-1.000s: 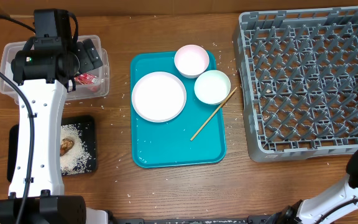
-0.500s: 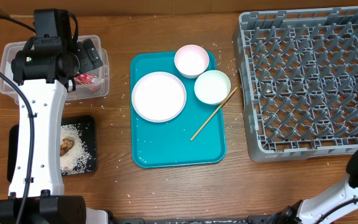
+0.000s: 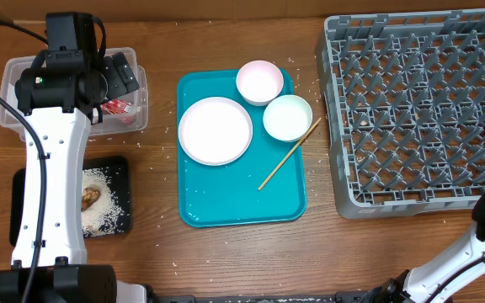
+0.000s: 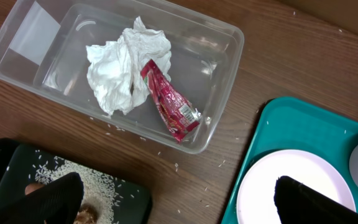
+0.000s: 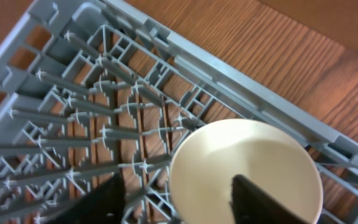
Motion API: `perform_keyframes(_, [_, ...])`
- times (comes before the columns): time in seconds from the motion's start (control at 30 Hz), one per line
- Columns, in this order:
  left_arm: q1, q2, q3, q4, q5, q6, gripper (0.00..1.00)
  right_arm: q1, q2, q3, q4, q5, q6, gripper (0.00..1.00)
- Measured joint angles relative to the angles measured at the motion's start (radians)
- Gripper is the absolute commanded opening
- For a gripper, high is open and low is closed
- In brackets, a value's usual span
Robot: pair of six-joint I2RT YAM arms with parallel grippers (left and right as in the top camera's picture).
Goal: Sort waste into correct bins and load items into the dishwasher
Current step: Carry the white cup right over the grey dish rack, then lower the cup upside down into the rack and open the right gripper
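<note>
**Cup directly beneath the right gripper, at the rack's right edge**

The right gripper [image 5: 179, 186] is seen with its fingers apart. One finger is laid across the mouth of the white cup [image 5: 241, 149] and the other is clear of its rim, so whether the cup wall is pinched cannot be told. The cup is mouth-up, straight below the gripper, at the right-hand rim of the grey dish rack [image 3: 331, 126]. Whether it rests in a cell is not shown.

Well left of the rack, the left gripper [image 4: 173, 202] is spread wide and empty, just beside the clear tub [image 4: 219, 106], in which the paper napkin [image 4: 120, 68] and red wrapper [image 4: 169, 106] lie.

Between tub and rack lies the teal tray [image 3: 242, 202]. It carries the white plate [image 3: 215, 130], the pink bowl [image 3: 259, 82] and, nearest the rack, the green bowl [image 3: 287, 118]. That bowl is judged to be reached by the right arm only across the rack, leftward. The plate is judged nearer the left arm.
</note>
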Motion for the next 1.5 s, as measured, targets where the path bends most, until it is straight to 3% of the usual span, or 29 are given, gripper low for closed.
perform_keyframes(0.3, [0.000, 0.000, 0.000, 0.000, 0.000, 0.000, 1.00, 0.025, -0.007, 0.000, -0.154, -0.012, 0.028, 0.34])
perform_keyframes(0.57, [0.000, 0.000, 0.000, 0.000, 0.000, 0.000, 1.00, 0.052, -0.070, 0.000, -0.184, -0.013, 0.057, 0.10])
perform_keyframes(0.63, [0.000, 0.000, 0.000, 0.000, 0.000, 0.000, 1.00, 0.053, -0.098, 0.000, -0.183, -0.015, 0.060, 0.10])
perform_keyframes(0.9, [0.000, 0.000, 0.000, 0.000, 0.000, 0.000, 1.00, 0.053, -0.146, 0.000, -0.187, 0.063, 0.071, 0.40])
perform_keyframes(1.03, [0.000, 0.000, 0.000, 0.000, 0.000, 0.000, 1.00, 0.048, -0.146, 0.000, -0.189, 0.145, 0.101, 0.47])
perform_keyframes(1.13, [0.000, 0.000, 0.000, 0.000, 0.000, 0.000, 1.00, 0.031, -0.146, 0.000, -0.190, 0.168, 0.126, 0.46])
perform_keyframes(1.33, [0.000, 0.000, 0.000, 0.000, 0.000, 0.000, 1.00, -0.007, -0.141, 0.000, -0.225, 0.169, 0.147, 0.19])
perform_keyframes(1.5, [0.000, 0.000, 0.000, 0.000, 0.000, 0.000, 1.00, -0.006, -0.093, 0.000, -0.262, 0.117, 0.160, 0.06])
